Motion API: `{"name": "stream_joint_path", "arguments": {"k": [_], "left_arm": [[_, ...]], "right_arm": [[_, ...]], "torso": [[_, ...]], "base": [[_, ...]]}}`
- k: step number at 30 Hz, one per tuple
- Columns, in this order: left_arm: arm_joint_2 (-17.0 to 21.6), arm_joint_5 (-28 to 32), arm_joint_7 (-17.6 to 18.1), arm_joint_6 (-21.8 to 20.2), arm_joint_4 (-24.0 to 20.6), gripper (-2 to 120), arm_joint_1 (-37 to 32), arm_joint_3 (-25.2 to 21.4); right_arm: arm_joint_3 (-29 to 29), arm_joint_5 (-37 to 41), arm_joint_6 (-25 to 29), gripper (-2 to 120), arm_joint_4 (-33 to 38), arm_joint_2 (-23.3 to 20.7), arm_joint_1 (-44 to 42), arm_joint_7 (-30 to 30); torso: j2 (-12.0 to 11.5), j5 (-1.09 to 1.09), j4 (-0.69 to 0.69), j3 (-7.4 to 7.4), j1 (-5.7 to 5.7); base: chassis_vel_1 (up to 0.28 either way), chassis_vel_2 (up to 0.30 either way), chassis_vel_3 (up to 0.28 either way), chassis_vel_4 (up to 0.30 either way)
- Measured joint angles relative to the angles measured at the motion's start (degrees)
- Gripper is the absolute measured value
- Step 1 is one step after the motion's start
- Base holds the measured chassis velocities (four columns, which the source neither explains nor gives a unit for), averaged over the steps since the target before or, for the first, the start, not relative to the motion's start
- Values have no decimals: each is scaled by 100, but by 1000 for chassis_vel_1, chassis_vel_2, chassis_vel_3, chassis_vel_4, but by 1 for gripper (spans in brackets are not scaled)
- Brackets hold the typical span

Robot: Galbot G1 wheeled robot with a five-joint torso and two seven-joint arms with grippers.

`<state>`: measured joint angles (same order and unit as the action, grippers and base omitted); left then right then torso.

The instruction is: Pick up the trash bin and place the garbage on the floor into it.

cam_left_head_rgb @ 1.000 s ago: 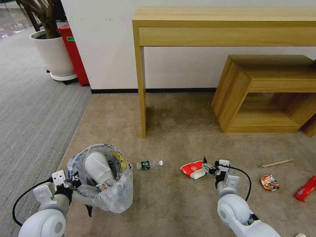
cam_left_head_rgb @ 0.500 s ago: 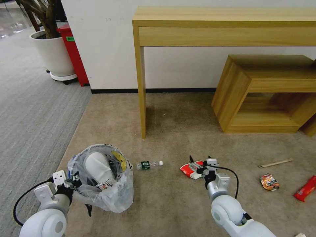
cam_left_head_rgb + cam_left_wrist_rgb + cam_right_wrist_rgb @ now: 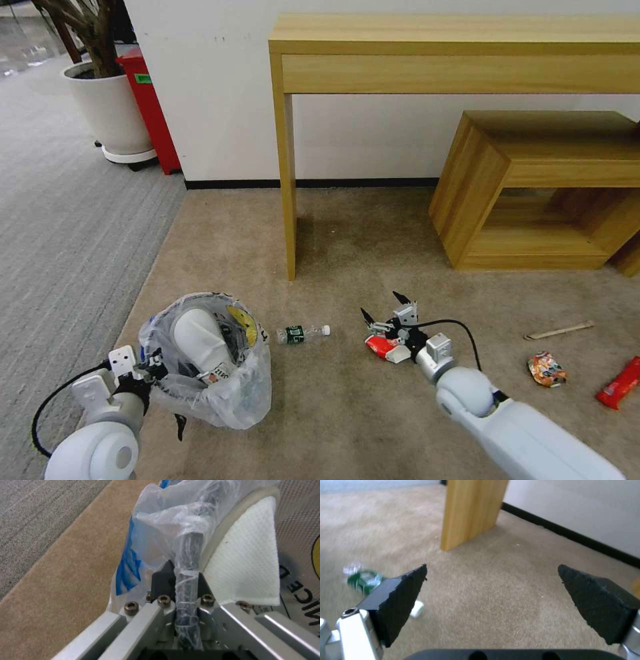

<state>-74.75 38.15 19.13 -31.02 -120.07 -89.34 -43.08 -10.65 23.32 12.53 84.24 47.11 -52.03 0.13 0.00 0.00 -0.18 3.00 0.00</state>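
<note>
Holding the bin [image 3: 207,363] by its rim, your left gripper [image 3: 186,590] had its jaws clamped on the bagged edge, keeping it ready for litter. Your right gripper [image 3: 387,310] hovered over the red cup [image 3: 385,345] on the floor [image 3: 347,413], jaws spread wide and empty.

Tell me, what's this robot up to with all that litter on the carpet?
It is tidying up. Its left gripper is clamped on the rim of the trash bin, which already holds a white slipper. Its right gripper hangs open just above a red-and-white paper cup lying on the floor. A small bottle, a wooden stick, an orange snack packet and a red wrapper lie on the carpet too.
</note>
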Motion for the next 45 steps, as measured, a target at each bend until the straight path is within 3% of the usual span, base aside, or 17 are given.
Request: {"name": "stream_joint_path", "arguments": {"k": [9, 11, 18, 36, 45], "left_arm": [[-69, 1, -9, 15, 11, 1, 34, -16], [-90, 9, -9, 27, -19, 1, 19, -48], [-89, 50, -15, 63, -72, 1, -4, -105], [-121, 115, -18, 74, -77, 1, 64, -108], [-199, 114, -22, 82, -118, 1, 60, -79]], "right_arm": [[-985, -334, 448, 100, -924, 148, 1269, -640], [-1339, -601, 679, 100, -1496, 333, 1573, -765], [-1869, -831, 943, 100, -2432, 709, 1958, -935], [-2257, -963, 1105, 100, -3228, 1159, 2134, -968], [-2587, -1005, 1249, 100, -3668, 1593, 2362, -1033]], "torso": [[0, 0, 6, -1, 0], [0, 0, 4, 0, 0], [0, 0, 2, 0, 0], [0, -1, 2, 0, 0], [0, 0, 4, -1, 0]], "base": [[0, 0, 0, 0], [0, 0, 0, 0], [0, 0, 0, 0], [0, 0, 0, 0], [0, 0, 0, 0]]}}
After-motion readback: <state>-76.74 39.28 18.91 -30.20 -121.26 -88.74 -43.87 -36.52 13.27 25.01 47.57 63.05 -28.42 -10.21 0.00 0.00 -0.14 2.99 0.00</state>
